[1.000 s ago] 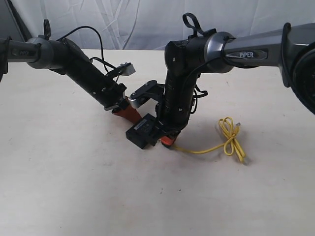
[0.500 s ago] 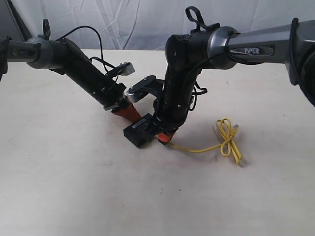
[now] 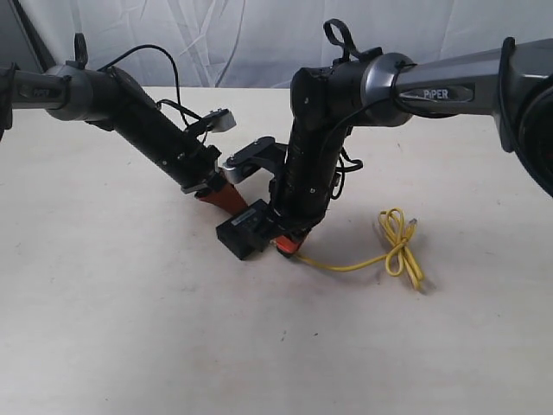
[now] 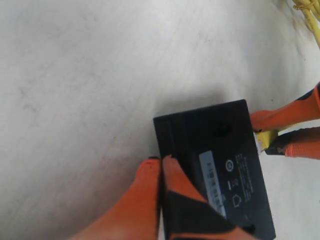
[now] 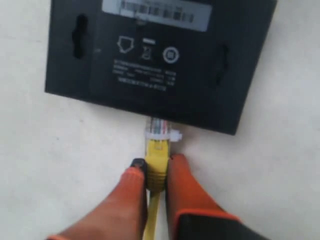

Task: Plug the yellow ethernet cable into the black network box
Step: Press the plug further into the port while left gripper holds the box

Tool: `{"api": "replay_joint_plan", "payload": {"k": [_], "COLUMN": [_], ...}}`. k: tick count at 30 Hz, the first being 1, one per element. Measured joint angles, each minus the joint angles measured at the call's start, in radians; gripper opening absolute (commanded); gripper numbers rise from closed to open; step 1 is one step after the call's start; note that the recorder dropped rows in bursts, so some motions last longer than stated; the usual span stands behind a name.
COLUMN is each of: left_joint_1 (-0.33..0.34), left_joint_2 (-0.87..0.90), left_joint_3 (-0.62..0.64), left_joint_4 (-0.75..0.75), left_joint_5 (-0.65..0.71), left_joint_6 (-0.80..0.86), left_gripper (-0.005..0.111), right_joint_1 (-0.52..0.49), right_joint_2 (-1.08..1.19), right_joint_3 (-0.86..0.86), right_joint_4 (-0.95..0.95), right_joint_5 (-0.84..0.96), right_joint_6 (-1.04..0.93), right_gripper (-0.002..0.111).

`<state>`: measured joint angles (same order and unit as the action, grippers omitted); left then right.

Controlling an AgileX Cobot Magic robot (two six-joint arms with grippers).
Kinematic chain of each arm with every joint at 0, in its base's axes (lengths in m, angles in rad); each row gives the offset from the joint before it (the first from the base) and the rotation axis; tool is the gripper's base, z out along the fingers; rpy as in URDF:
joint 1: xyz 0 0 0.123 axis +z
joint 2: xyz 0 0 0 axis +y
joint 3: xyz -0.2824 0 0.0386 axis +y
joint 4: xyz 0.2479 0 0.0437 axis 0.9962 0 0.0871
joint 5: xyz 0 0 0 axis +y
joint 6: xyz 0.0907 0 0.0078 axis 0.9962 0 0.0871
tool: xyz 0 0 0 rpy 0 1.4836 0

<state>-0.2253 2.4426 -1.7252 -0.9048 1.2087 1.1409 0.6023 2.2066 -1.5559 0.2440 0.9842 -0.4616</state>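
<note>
Table (image 3: 130, 328): a pale, plain top that carries everything; both arms reach down to its middle.
Right arm (image 3: 449, 86): grey and black, it comes in from the right of the exterior view and bends steeply down to the right side of the black box.
Left arm (image 3: 147, 130): black, it slants down from the upper left to the back left of the black box.
Black box (image 3: 244, 232): it lies near the middle of the table between the two grippers, with its printed underside turned up towards both wrist cameras.
Yellow cable (image 3: 397, 246): its knotted loop rests on the table to the right, well apart from the box. One strand runs from the loop back to the right gripper.
Left gripper (image 4: 160, 161): the orange fingers are nearly together and clamped on one edge of the black box, one finger lying over the printed face and the other just outside the edge.
Right gripper (image 5: 156, 167): the orange fingers are narrow and pinch the yellow cable just behind its plug, which points straight at the box.
Label (image 5: 157, 11): a pale strip with a barcode on the upturned face of the box.
Plug (image 5: 161, 131): clear plastic whose tip meets the side of the box. I cannot tell how far in it sits.
</note>
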Motion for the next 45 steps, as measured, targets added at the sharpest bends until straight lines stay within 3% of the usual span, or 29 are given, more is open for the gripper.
{"api": "replay_joint_plan", "payload": {"k": [26, 45], "left_joint_1": [0.000, -0.013], "left_joint_2": [0.000, 0.000], "left_joint_3": [0.000, 0.000], "left_joint_4": [-0.008, -0.038], "left_joint_5": [-0.008, -0.042], "left_joint_6": [0.025, 0.044], "left_gripper": [0.000, 0.000], "right_joint_1": [-0.006, -0.010], "right_joint_2": [0.000, 0.004], "right_joint_3": [0.000, -0.052], "right_joint_4": [0.005, -0.099], "right_joint_5": [-0.043, 0.017], "right_joint_6": [0.046, 0.050], "right_gripper": [-0.001, -0.001]}}
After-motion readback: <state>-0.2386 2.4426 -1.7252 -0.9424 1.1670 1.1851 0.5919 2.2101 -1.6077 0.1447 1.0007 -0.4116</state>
